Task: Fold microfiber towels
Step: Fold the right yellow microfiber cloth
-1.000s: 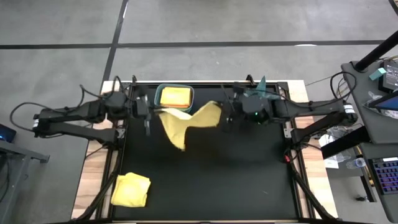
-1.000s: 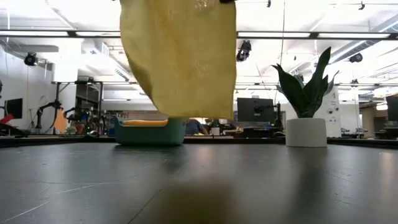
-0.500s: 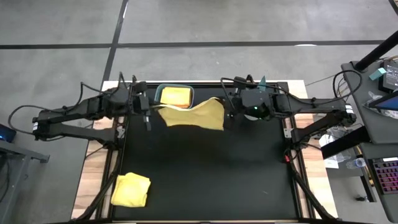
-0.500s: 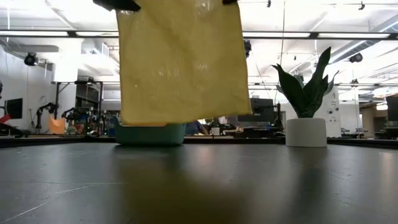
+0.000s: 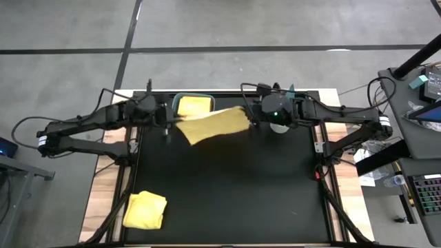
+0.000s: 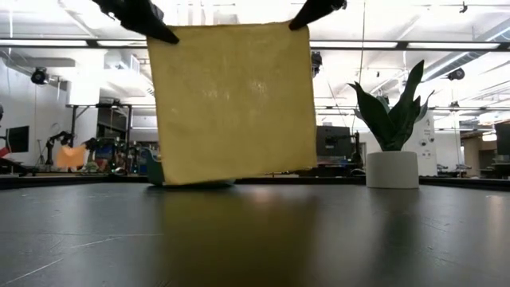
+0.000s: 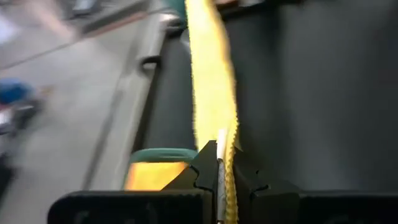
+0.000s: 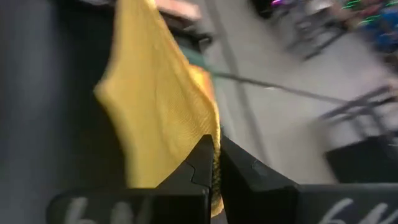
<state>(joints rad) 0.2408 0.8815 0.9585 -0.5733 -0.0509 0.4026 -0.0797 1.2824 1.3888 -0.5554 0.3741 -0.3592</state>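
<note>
Here both grippers, left (image 5: 167, 122) and right (image 5: 249, 116), pinch a yellow towel (image 5: 215, 124) taut above the worktop (image 5: 227, 186), fingers clamped on its top corners.

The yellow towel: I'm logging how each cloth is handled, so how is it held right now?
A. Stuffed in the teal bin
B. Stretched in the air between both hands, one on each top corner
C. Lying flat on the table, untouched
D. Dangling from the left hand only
B: the yellow towel hangs spread above the table, the left hand and right hand each pinching a top corner.
</note>
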